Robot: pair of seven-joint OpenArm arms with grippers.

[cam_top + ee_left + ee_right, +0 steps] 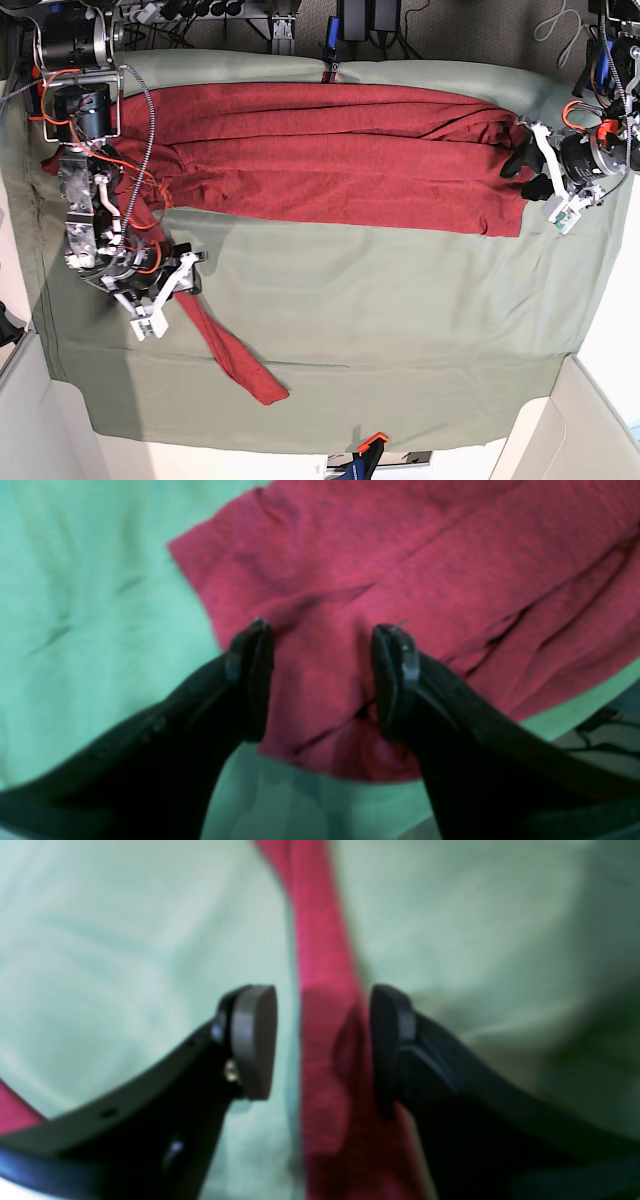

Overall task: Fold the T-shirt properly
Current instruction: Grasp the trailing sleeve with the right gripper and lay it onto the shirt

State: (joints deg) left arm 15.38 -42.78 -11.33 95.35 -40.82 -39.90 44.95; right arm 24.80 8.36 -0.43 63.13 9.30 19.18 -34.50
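Overhead; both arms (pixel 95 190) (pixel 605 140) angled inward.

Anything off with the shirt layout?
Yes: in the base view one long sleeve of the dark red T-shirt sticks out diagonally toward the near edge, past the right pincer, while the body lies in a wide, roughly straight band.

Your T-shirt (pixel 330 190) lies on the cloth sheet (pixel 380 290), its body across the far half — one sleeve (pixel 235 355) runs from far left toward the near middle.
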